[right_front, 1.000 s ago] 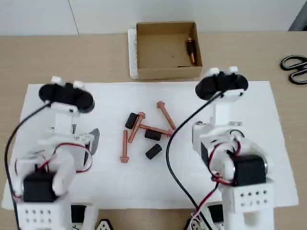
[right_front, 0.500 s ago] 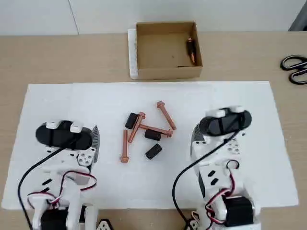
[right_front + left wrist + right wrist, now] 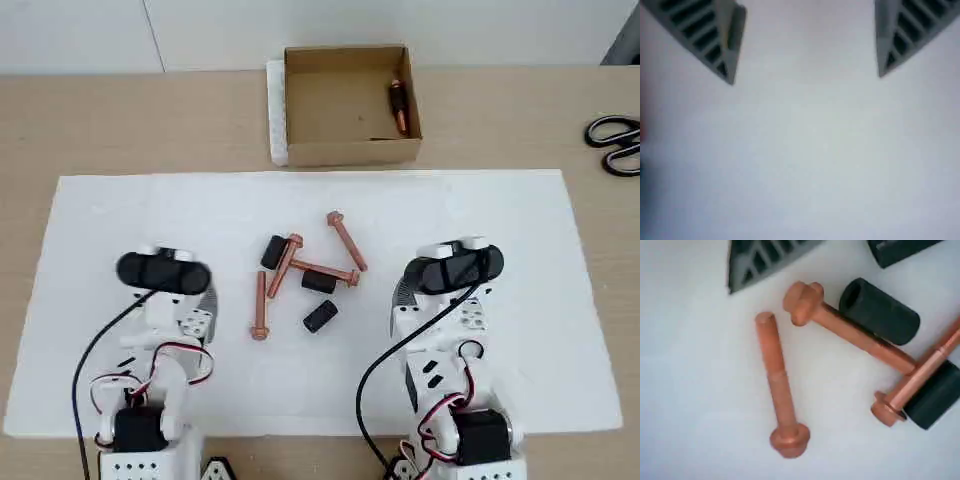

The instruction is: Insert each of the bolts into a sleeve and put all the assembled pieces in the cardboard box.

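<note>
**Layout.** Four loose bolts and three sleeves lie on the white sheet between the two tools. One assembled piece sits in the cardboard box, well ahead of both tools.

**Left tool**. It is spread and empty, over bare sheet. The nearest bolt lies just beside it, on the side toward the right tool. The bolt's long axis runs along the tool's line of reach, with the head at the arm-base end.

**Right tool**. You cannot tell whether it is spread or pressed together. The slanted bolt lies on its side toward the left tool, plain end nearest the tool and head farthest. The crosswise bolt points its head at the right tool, near that plain end, and a sleeve lies alongside its shank.

**Judgement.** The right tool is nearer the cluster. Expect to close across a shank, not along it.

**Hard to make out.**
- You cannot tell whether the sleeve touches the crosswise shank.
- Two sleeves and one bolt's shank are cut off at the edge of the right wrist view.
- A reddish smear at the edge of the left wrist view cannot be identified.
</note>
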Controlling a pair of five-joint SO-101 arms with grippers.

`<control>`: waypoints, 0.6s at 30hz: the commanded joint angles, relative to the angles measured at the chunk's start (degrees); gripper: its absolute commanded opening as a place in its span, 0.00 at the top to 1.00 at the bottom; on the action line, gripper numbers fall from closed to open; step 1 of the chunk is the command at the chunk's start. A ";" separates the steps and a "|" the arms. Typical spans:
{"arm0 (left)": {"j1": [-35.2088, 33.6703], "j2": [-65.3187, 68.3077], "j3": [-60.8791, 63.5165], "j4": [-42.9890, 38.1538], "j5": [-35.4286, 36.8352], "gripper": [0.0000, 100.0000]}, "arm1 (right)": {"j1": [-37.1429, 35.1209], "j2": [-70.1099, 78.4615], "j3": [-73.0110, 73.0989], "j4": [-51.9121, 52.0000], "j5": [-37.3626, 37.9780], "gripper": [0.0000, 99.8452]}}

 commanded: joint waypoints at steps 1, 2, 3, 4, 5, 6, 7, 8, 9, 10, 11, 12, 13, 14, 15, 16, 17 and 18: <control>-4.48 -0.62 -0.75 0.70 0.00 0.83 | 0.13 -0.84 0.53 -0.75 0.00 0.78; -4.66 -0.53 -0.75 0.79 0.00 0.83 | 0.13 -0.84 1.32 -0.84 0.00 0.78; -4.66 -0.53 -0.75 0.79 0.00 0.83 | -0.04 -0.84 2.46 -1.10 0.00 0.78; -4.57 -0.53 -0.75 0.79 0.00 0.83 | -0.22 -0.84 3.60 -1.10 -0.09 0.78; -4.66 -0.53 -0.75 0.79 0.00 0.83 | -0.48 -0.84 4.84 -1.10 -0.09 0.78; -4.75 -0.53 -0.75 0.62 -0.09 0.83 | -1.19 -0.84 6.15 -1.10 -0.09 0.78; -4.75 -0.53 -0.75 0.53 -0.09 0.83 | -1.63 -0.84 7.47 -1.10 -0.09 0.78; -4.75 -0.53 -0.75 0.53 -0.09 0.83 | -1.71 -0.84 8.88 -1.10 -0.09 0.78; -4.75 -0.53 -0.75 0.44 -0.09 0.83 | -1.80 -0.84 10.02 -1.10 -0.09 0.78; -4.75 -0.53 -0.75 0.44 -0.26 0.83 | -1.98 -0.84 10.81 -1.10 -0.09 0.78; -4.66 -0.53 -0.75 0.44 -0.26 0.83 | -1.80 -0.84 10.90 -1.27 -0.09 0.78; -4.66 -0.53 -0.75 0.44 -0.26 0.83 | -1.80 -0.84 10.99 -1.98 -0.09 0.78; -4.66 -0.53 -0.75 0.44 -0.26 0.83 | -1.80 -0.84 11.34 -3.21 -0.09 0.78; -4.66 -0.53 -0.75 0.44 -0.35 0.83 | -1.80 -0.84 11.52 -4.18 -0.09 0.78; -4.66 -0.53 -0.75 0.44 -0.35 0.83 | -1.71 -0.75 11.60 -4.44 -0.09 0.78; -4.66 -0.53 -0.75 0.44 -0.35 0.83 | -1.71 -0.75 11.60 -4.26 -0.09 0.78; -4.66 -0.53 -0.75 0.44 -0.35 0.83 | -1.71 -0.75 11.60 -4.26 -0.09 0.78; -4.66 -0.53 -0.75 0.44 -0.35 0.83 | -1.71 -0.75 11.60 -4.26 -0.09 0.78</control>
